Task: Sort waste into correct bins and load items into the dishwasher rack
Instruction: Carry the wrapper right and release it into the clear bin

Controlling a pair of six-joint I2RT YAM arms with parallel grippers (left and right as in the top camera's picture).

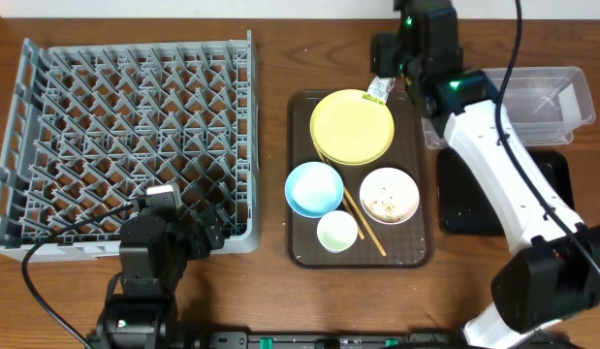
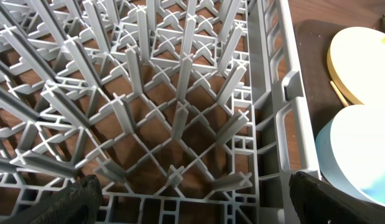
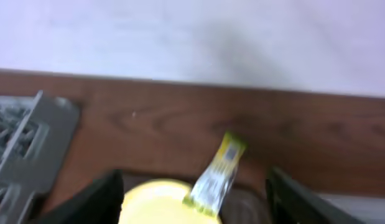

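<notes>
Idling nearest, the left gripper (image 2: 192,186) hangs spread over the dishwasher rack (image 1: 125,136) corner. Farther off, the right gripper (image 3: 193,183), fingers wide, frames the snack wrapper (image 3: 215,174) at the yellow plate's (image 1: 352,127) far rim. Waste-sorting, I'd say: next, pinch and bin it.

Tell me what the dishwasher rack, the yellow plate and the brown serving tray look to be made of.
Dishwasher rack: grey moulded plastic, matte; its thin pegs and lattice look like one uniform piece.
Yellow plate: smooth, even colour with a soft sheen, probably plastic or melamine, possibly glazed ceramic.
Brown serving tray: dark, smooth, rounded corners with a raised rim, likely plastic.
</notes>
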